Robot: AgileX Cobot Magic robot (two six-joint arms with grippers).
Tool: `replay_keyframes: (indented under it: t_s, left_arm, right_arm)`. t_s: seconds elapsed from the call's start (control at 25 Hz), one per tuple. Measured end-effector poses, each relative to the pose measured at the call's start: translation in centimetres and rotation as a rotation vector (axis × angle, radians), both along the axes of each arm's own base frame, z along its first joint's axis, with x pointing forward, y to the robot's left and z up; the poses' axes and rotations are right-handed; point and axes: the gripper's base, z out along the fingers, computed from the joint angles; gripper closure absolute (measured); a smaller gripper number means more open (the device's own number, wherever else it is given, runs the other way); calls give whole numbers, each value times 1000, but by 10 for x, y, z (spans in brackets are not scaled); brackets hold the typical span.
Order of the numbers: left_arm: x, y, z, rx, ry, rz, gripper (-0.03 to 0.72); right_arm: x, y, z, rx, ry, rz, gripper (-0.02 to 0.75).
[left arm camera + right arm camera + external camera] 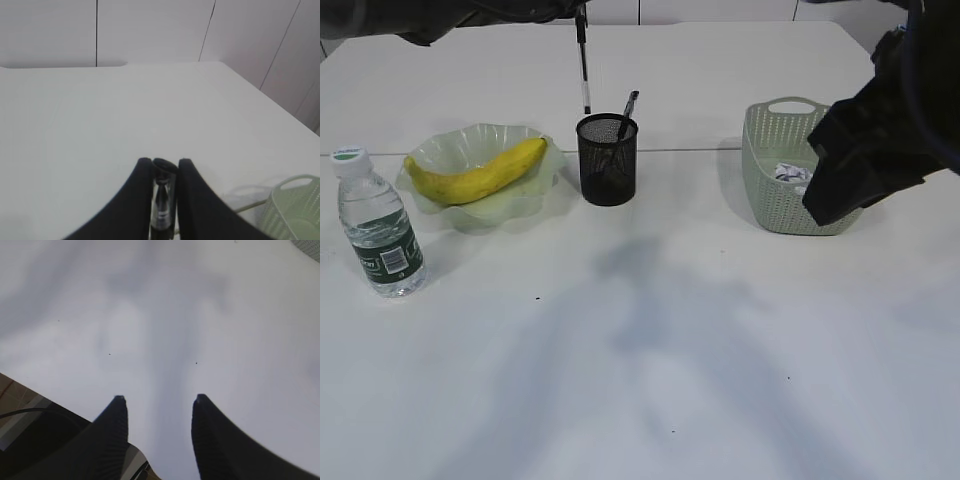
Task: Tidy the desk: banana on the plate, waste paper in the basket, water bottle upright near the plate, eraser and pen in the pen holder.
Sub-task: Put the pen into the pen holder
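The green plate (470, 150) sits on the white desk (670, 350) and the yellow banana (478, 176) lies in it. The water bottle (378, 225) stands upright just beside the plate, on its left and a bit closer to the camera. The black mesh pen holder (607, 160) stands right of the plate, and one pen tip (629, 107) sticks up out of it at a slant. The eraser cannot be seen through the mesh. The green basket (782, 165) stands well apart on the right, and the crumpled waste paper (790, 174) lies inside it. The left arm reaches in from the top of the exterior view, high above the pen holder. Its fingers (165, 172) are pressed tight on a black pen (583, 60), one on each side. The pen hangs straight down with its tip above the holder and a little behind it, not touching it. The right arm (880, 130) is a big dark shape in front of the basket's right side. Its fingers (159, 405) are spread apart with nothing between them, and they point down at the bare desk.
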Motion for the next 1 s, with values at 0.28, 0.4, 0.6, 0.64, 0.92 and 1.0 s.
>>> replay_keyframes:
  t_s: [0.28, 0.4, 0.6, 0.64, 0.92, 1.0]
  left_arm:
    - [4, -2, -7, -1, -18, 21, 615]
    - [6, -1, -11, -3, -28, 36, 615]
    - [7, -1, -16, 0, -26, 40, 615]
    - [8, -1, -16, -1, -31, 45, 615]
    - [12, -3, -33, 11, -8, 50, 615]
    - [13, -3, -38, 13, -1, 51, 615]
  right_arm:
    - [0, 0, 0, 0, 0, 0, 417]
    - [0, 0, 0, 0, 0, 0, 416]
    - [0, 0, 0, 0, 0, 0, 417]
    - [0, 0, 0, 0, 0, 0, 417]
    - [0, 0, 0, 0, 0, 0, 417]
    - [0, 0, 0, 0, 0, 0, 416]
